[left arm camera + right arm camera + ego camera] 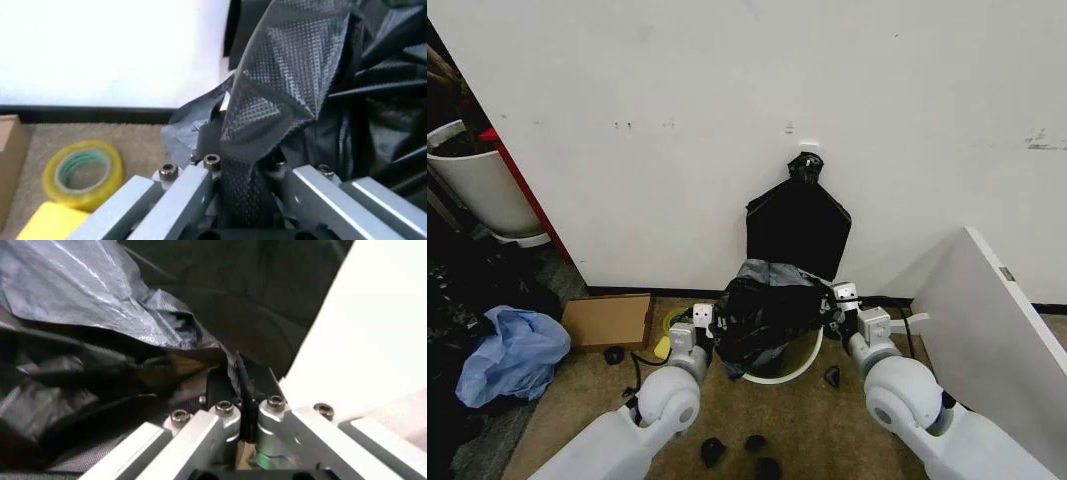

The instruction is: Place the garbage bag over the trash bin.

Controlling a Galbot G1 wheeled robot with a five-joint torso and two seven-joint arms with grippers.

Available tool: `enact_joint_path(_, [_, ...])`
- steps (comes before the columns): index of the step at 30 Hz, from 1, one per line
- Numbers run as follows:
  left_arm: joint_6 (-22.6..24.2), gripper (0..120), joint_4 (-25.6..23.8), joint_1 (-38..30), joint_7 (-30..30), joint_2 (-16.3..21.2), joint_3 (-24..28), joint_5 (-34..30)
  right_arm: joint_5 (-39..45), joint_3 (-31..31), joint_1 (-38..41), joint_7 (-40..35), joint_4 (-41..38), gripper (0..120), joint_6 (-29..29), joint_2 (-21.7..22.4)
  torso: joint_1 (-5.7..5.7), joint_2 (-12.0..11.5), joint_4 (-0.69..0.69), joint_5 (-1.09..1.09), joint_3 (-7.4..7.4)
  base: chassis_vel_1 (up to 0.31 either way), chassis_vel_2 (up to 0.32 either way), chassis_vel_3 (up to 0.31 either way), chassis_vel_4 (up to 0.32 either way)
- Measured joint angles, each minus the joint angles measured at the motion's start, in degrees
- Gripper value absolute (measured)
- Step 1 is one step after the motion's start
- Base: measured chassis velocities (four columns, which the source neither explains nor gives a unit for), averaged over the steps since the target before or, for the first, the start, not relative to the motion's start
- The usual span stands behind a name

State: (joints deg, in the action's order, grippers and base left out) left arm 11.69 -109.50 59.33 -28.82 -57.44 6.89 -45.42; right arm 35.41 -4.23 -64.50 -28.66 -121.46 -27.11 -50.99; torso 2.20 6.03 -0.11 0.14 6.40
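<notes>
Garbage bag (765, 312): bunched over the trash bin, stretched between both grippers.
Trash bin (789, 372): on the floor by the wall, rim partly showing.
Left gripper (243, 172): pinched on the bag's left edge.
Right gripper (245, 402): clamped on its right edge.
Tape roll (83, 173): floor, left of the bag.

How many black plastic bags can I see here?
2. The garbage bag is stretched over the trash bin, pinched between the left gripper and right gripper. A knotted bag bundle hangs on the wall behind. Others may be hidden.
</notes>
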Motion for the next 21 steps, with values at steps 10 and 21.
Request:
enact_joint_path(10, [-3.7,1,-0.5,1.9,7.5,2.3,-0.8,8.0,4.4,-3.1,-1.3,2.3,1.3,0,2.3,0.4,0.0,0.0,-0.01,0.01,0.0,0.0,0.0,0.0,0.0])
enact_joint_path(21, [-9.5,1,0.8,5.5,12.1,4.1,-1.8,16.3,6.6,-6.6,-4.8,3.8,2.2,0,0.8,2.3,0.0,0.0,0.0,0.01,0.0,0.0,0.0,0.0,0.0])
